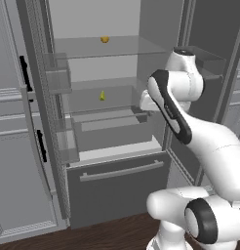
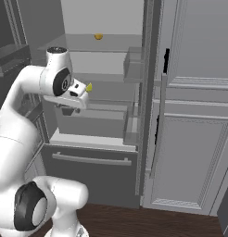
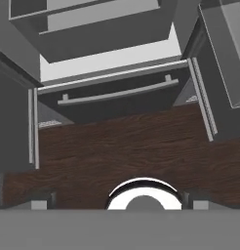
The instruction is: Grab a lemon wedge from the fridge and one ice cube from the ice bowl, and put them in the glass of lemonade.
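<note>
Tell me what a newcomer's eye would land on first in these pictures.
The fridge stands with both doors swung wide, its pale interior bright against the dark cabinet. Two small yellow bits stand out inside: one orange-yellow piece on the upper glass shelf, and the lemon wedge on the shelf below. The white arm reaches in toward that lower shelf, its gripper pointing down.

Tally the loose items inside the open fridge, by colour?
Yellow-orange chunk, upper glass shelf: 1
Yellow pointed piece, shelf below: 1
Total: 2
</note>
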